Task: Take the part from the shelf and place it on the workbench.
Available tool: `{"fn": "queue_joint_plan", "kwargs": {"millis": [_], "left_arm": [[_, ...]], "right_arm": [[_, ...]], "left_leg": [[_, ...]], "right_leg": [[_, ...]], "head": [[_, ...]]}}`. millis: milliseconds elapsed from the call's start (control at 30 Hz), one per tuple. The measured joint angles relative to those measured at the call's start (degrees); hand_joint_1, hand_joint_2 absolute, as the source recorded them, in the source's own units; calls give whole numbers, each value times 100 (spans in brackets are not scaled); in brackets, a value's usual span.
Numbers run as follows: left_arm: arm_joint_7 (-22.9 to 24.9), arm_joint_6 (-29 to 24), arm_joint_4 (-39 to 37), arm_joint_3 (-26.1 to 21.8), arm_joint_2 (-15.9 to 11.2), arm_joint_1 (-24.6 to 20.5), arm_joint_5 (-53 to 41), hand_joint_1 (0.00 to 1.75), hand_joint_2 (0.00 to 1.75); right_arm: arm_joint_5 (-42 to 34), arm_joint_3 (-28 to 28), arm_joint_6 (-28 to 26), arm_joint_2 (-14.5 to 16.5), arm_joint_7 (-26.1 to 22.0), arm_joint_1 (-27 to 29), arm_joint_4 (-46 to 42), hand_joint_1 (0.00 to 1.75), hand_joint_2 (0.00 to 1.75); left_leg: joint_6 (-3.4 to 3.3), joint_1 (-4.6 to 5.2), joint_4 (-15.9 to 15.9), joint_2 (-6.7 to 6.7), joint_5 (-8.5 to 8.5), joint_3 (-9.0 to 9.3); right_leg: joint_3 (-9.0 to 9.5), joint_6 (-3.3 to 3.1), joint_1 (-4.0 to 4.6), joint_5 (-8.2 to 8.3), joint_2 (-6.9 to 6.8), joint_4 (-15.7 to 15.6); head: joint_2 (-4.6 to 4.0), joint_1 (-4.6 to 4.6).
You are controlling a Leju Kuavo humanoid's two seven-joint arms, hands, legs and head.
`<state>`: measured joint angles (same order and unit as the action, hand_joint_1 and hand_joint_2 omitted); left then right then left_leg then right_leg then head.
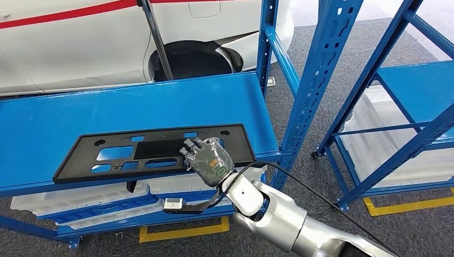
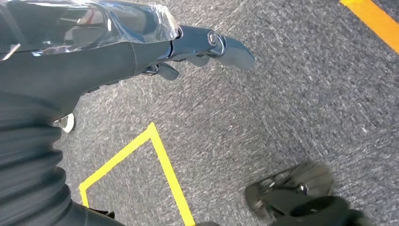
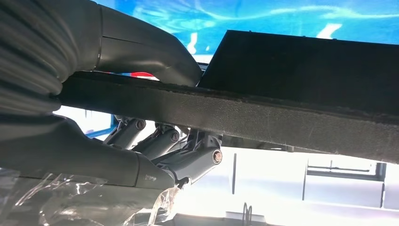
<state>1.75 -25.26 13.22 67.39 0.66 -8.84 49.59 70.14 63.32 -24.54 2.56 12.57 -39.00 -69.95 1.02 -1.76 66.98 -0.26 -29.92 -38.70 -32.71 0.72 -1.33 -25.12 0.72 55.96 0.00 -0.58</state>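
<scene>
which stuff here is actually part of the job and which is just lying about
Part of the job:
- flat black plastic panel with cut-outs, just above the shelf
- blue metal shelf it was lifted from
- right hand, holding the panel's near edge, thumb one side, fingers the other

Just lying about:
- white plastic trays on the lower shelf
- second blue rack
- white car behind
- left hand, over the floor

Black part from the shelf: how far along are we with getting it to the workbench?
Done: the right hand has reached the black part and grips its front edge, thumb on one face, fingers on the other. In hand: the lift; the part is held just above the blue shelf. Left: carry it off and set it down. The left hand hangs above the floor, holding nothing.
</scene>
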Motion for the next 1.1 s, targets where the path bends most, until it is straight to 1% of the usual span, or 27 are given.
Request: {"fn": "queue_joint_plan", "kwargs": {"millis": [33,67,100,133,200,233,267,367,400,467,533,567,600,633,667,700,733,767,800,833,900,933,967,1000,1033,1067,1100], "left_arm": [[2,-1,0,0,0,0,0,0,175],[5,-1,0,0,0,1,1,0,175],[12,-1,0,0,0,3,3,0,175],[23,-1,0,0,0,2,4,0,175],[52,-1,0,0,-2,-8,7,0,175],[63,-1,0,0,-2,-12,7,0,175],[72,0,0,0,-3,-14,7,0,175],[87,3,0,0,-2,-15,9,0,175],[89,4,0,0,-3,-17,9,0,175],[89,4,0,0,-7,-20,9,0,175],[89,6,0,0,-6,-15,8,0,175],[89,7,0,0,-4,-12,8,0,175],[89,8,0,0,-3,-10,8,0,175],[89,8,0,0,-2,-10,8,0,175],[89,8,0,0,-2,-10,9,0,175],[89,8,0,0,-3,-10,9,0,175],[89,8,0,0,-3,-11,9,0,175],[89,8,0,0,-4,-13,9,0,175],[88,8,0,0,-4,-17,9,0,175],[88,7,0,0,-4,-18,9,0,175],[89,5,0,0,-4,-14,10,0,175],[89,5,0,0,-4,-7,13,0,175],[89,4,0,0,-4,-2,14,0,175],[89,3,0,0,-4,-1,16,0,175],[89,2,0,0,-4,-1,17,0,175],[89,1,0,-1,-4,-3,17,0,175],[89,-1,0,-1,-4,-4,17,0,175]], "right_arm": [[0,0,1,-1,0,4,-3,175,175],[0,0,4,-1,1,9,-4,175,175],[-1,0,8,-2,2,16,-4,175,175],[-2,0,11,-2,2,21,-7,175,175],[-10,-3,15,1,4,23,-25,175,175],[-15,-5,15,2,5,21,-38,175,175],[-20,-7,16,3,7,20,-50,175,175],[-44,-10,17,1,4,21,-82,175,175],[-51,-11,17,-3,2,21,-92,175,175],[-56,-14,17,-12,0,20,-100,175,175],[-58,-15,17,-20,-1,27,-106,175,175],[-58,-15,17,-25,-2,33,-107,175,175],[-57,-15,17,-32,-3,40,-108,175,175],[-57,-15,16,-38,-5,43,-109,175,175],[-57,-15,16,-42,-7,43,-110,175,175],[-57,-15,15,-44,-11,41,-111,175,175],[-57,-15,14,-44,-16,35,-114,175,175],[-56,-16,14,-42,-21,30,-122,175,175],[-56,-16,13,-39,-27,24,-131,175,175],[-56,-17,11,-37,-31,19,-138,175,175],[-59,-17,10,-34,-36,14,-149,175,175],[-63,-17,10,-33,-39,11,-151,175,175],[-69,-17,10,-33,-43,10,-155,175,175],[-74,-17,10,-32,-49,8,-158,175,175],[-79,-17,10,-32,-54,9,-160,175,175],[-81,-17,10,-31,-59,10,-161,175,175],[-83,-17,10,-31,-63,13,-161,175,175]], "left_leg": [[-1,11,361,0,-175,-96],[-14,20,531,0,-234,-104],[-41,33,469,0,-188,-2],[-79,52,183,0,-65,206],[-181,109,-693,4,195,756],[-216,139,-1008,6,279,938],[-239,168,-1186,7,316,1029],[-296,182,-1272,13,423,988],[-334,168,-1301,20,479,958],[-391,145,-1340,34,576,888],[-408,147,-1339,35,643,802],[-404,147,-1335,36,682,752],[-399,146,-1329,38,728,690],[-390,143,-1320,39,772,628],[-377,138,-1307,40,812,569],[-359,134,-1288,39,844,518],[-335,139,-1264,37,871,471],[-305,145,-1242,34,899,436],[-272,154,-1224,32,931,410],[-235,159,-1216,31,971,386],[-166,144,-1204,30,1021,343],[-130,131,-1135,29,934,294],[-98,119,-966,29,747,221],[-68,106,-677,29,472,121],[-40,104,-279,29,167,3],[-22,102,135,29,-62,-96],[-15,102,458,29,-170,-144]], "right_leg": [[-42,-21,22,32,-4,2],[-80,-30,44,61,-6,3],[-114,-34,65,90,-5,4],[-143,-35,82,117,-5,4],[-180,-20,109,166,-5,4],[-190,-1,115,193,-8,0],[-198,25,113,221,-12,-5],[-239,130,95,273,-18,-14],[-280,162,94,175,-20,60],[-405,202,84,-179,-26,387],[-588,232,75,-605,-28,1000],[-662,246,72,-739,-28,1308],[-697,259,69,-809,-29,1562],[-634,267,65,-745,-30,1611],[-473,270,60,-594,-32,1455],[-214,271,54,-420,-34,1107],[81,269,52,-331,-36,676],[314,250,59,-294,-31,309],[464,227,65,-301,-25,49],[509,194,81,-329,-18,-63],[441,99,89,-266,-21,-77],[393,43,88,-218,-28,-76],[336,-10,79,-163,-37,-84],[270,-50,72,-104,-44,-88],[194,-73,76,-45,-46,-86],[117,-84,81,13,-47,-84],[36,-87,86,74,-48,-81]], "head": [[0,-1],[0,-1],[0,-1],[0,-1],[0,-1],[0,3],[0,4],[0,5],[0,11],[0,21],[0,27],[0,28],[0,29],[0,31],[0,31],[0,31],[0,31],[0,28],[0,27],[0,26],[0,27],[0,26],[0,24],[0,21],[0,19],[0,17],[0,17]]}}
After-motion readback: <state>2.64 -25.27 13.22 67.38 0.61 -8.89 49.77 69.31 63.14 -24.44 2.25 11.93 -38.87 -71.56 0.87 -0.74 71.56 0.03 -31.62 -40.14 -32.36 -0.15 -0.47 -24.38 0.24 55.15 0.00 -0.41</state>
